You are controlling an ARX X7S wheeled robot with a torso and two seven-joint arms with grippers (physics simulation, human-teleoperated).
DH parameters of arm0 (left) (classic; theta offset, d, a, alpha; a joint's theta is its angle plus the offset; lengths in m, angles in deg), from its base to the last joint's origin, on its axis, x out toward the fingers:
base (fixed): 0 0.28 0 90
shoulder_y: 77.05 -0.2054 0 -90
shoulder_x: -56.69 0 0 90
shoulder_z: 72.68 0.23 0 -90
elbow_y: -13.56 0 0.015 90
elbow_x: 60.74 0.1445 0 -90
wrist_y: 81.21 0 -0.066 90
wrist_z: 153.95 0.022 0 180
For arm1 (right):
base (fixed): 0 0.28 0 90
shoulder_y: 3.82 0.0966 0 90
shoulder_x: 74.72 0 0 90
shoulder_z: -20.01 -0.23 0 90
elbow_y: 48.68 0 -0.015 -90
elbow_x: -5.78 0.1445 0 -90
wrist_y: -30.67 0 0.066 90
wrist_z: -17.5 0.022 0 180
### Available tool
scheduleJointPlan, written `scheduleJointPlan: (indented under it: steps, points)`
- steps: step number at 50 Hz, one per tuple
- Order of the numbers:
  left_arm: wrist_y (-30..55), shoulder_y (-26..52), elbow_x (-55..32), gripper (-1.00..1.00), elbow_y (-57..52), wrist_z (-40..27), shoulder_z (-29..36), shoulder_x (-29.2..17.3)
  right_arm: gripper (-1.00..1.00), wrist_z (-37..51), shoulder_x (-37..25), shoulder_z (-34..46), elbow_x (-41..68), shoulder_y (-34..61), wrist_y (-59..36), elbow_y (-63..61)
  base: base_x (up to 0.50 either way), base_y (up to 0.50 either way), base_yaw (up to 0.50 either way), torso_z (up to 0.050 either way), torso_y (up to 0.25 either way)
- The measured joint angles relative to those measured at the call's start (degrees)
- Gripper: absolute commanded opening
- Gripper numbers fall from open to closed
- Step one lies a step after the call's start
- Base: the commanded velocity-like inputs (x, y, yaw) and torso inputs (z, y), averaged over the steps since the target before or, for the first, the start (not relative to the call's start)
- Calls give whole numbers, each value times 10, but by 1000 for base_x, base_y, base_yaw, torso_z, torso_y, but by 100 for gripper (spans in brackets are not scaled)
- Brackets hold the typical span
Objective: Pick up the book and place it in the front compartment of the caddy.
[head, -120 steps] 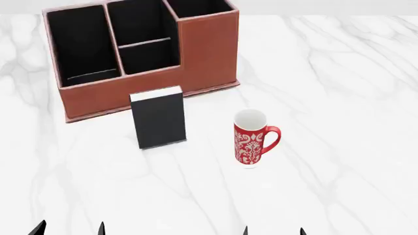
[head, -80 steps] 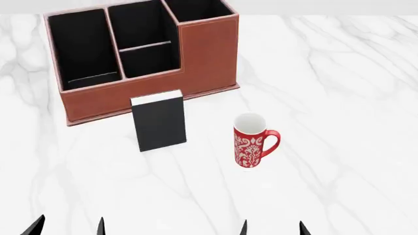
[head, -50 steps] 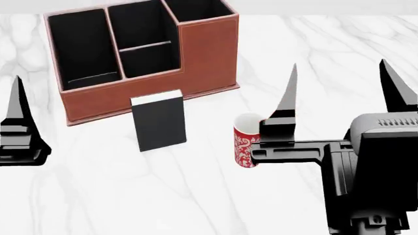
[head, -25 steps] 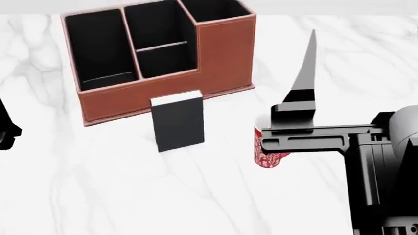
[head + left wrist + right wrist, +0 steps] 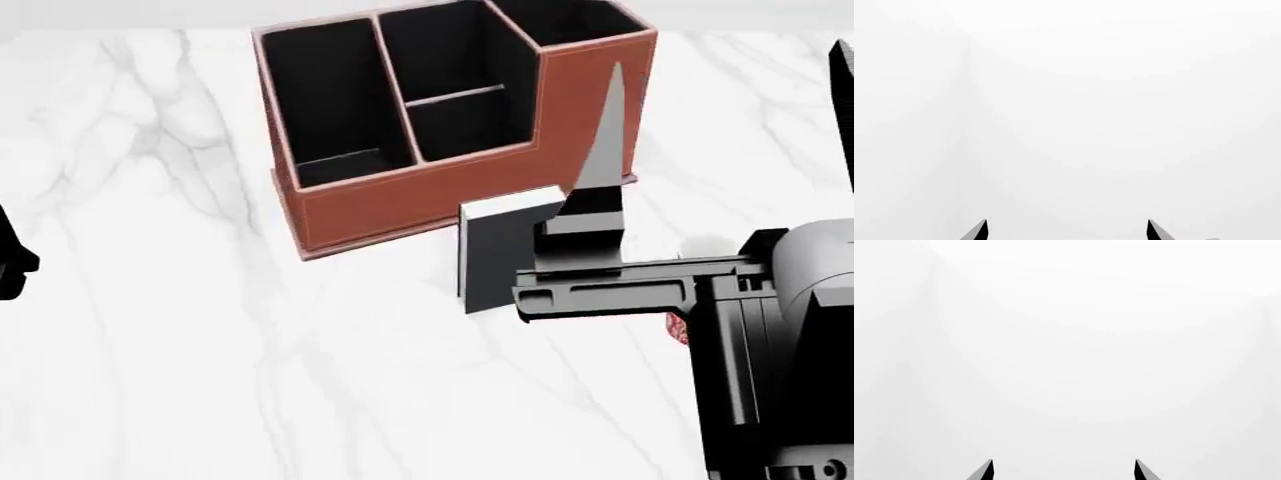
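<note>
Book: the book (image 5: 497, 255) stands upright on the white marble worktop (image 5: 200, 350), black cover facing us, white page edges on top, just in front of the caddy's low stepped wall and not in any cell.
Caddy: the caddy (image 5: 400, 195) sits toward the back of the worktop; its front compartment (image 5: 467, 125) is the near cell of the middle column, in front of the low cross divider, and looks empty.
Right tool: the right tool (image 5: 727, 130) is raised high in the head view, its two tapered fingers pointing up and well apart, so it is spread and holds nothing; one finger overlaps the book's right edge in the picture, but I judge that to be line of sight, not contact.
Left tool: the left tool (image 5: 1066, 230) shows two tips set wide apart against blank white in its wrist view, also spread and empty; in the head view only a dark part of that arm peeks in at the left edge.
Mug: a sliver of red, presumably the mug (image 5: 677, 328), shows behind the right arm.
Step in hand: getting the right arm ready to reach; nothing is grasped yet.
Doing it well: tip the fingers down, come over the book's top, and close across its thin thickness, keeping clear of the mug and caddy wall so the book is not knocked flat.
</note>
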Motion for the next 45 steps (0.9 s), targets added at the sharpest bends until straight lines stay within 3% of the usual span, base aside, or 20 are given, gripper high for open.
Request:
scheduleJointPlan:
  steps: [9, 28, 45]
  points:
    - [0, 0, -3, 100, 0, -3, 1, -3, 100, 2, -2, 3, 4, -2, 3, -1, 0, 500, 0, 0, 0]
    - [3, 2, -10, 100, -4, -10, 2, -9, 100, 9, -15, 22, 2, -8, 12, 1, 5, 22, 0, 0, 0]
    - [3, 4, -15, 100, -3, -16, 5, -14, 100, 8, -18, 17, 15, -13, 22, -3, 464, 0, 0, 0, 0]
